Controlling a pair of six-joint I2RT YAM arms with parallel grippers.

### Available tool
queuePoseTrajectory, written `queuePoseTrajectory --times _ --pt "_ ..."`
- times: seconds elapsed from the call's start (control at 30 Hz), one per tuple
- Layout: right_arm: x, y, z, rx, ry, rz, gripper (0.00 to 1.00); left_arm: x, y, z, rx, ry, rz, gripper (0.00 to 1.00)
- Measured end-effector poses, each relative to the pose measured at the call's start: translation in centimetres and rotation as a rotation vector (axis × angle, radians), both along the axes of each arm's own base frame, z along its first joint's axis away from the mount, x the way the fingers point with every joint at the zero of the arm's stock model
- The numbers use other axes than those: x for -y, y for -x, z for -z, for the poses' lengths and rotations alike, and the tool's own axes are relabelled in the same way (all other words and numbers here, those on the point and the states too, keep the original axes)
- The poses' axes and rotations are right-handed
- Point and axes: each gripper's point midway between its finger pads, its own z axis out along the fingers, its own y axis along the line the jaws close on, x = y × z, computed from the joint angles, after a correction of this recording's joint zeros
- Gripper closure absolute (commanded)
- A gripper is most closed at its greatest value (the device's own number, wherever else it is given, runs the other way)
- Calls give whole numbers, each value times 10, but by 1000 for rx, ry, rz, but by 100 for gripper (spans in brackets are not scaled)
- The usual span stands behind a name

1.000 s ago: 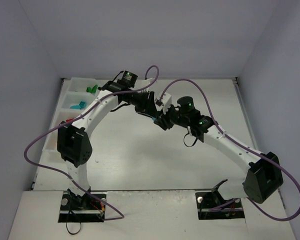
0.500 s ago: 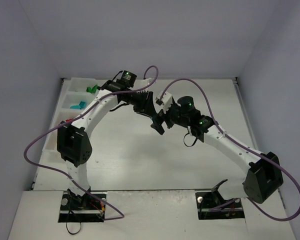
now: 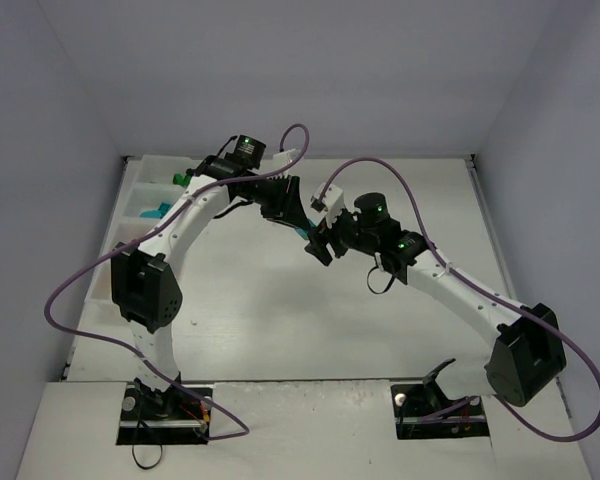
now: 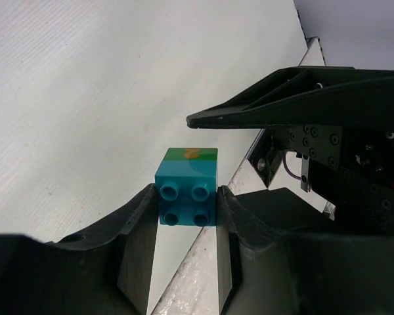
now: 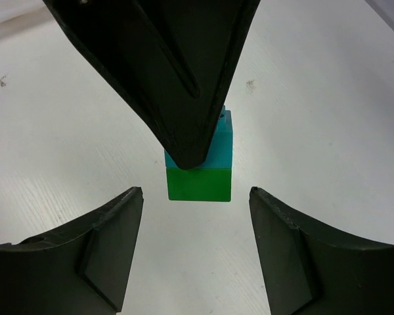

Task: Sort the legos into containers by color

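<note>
Lying in containers: green, teal legos

Readable text: none can be made out in any of the three views.
Brands and numbers: none can be read.
Mark on teal-and-green lego clump: a small orange blot is seen on the green face, too blurred to be read.

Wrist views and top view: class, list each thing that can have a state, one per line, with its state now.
Left fingers: shut on the teal brick.
Right fingers: open, either side of the green brick, not touching it.
Teal brick: gripped, joined to the green brick.
Green brick: stuck on the teal brick, ungripped.
Tray: holds a green piece and a teal piece, separate compartments.
</note>
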Motion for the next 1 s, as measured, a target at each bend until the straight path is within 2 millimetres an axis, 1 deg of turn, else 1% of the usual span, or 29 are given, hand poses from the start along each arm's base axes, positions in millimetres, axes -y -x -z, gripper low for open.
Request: queuePoseTrajectory --times 0.27,0.43,0.5,0.77,0.83,0.87,0.93,0.97,1.0 --pt "-1 -3 7 -5 14 -3 38 0 1 -1 -5 5 5 100" --pt "-2 -7 13 -12 26 5 42 1 3 -2 -11 17 14 100" --pt "-3 -10 12 -8 26 10 43 2 4 -3 -12 21 17 100" --pt "-6 -17 -1 33 6 18 49 4 6 -5 -30 36 20 100" --pt "-6 -17 -1 33 6 18 52 4 6 -4 -39 39 21 100" --pt "-6 -17 -1 33 6 17 57 5 5 -4 -42 43 22 100" --pt "-6 -16 -1 31 6 12 65 6 4 -4 -42 48 21 100" --pt "-7 -15 -1 30 5 7 73 7 3 -4 -40 50 20 100" --pt "-8 -15 -1 30 5 2 78 7 3 -5 -38 52 19 100"
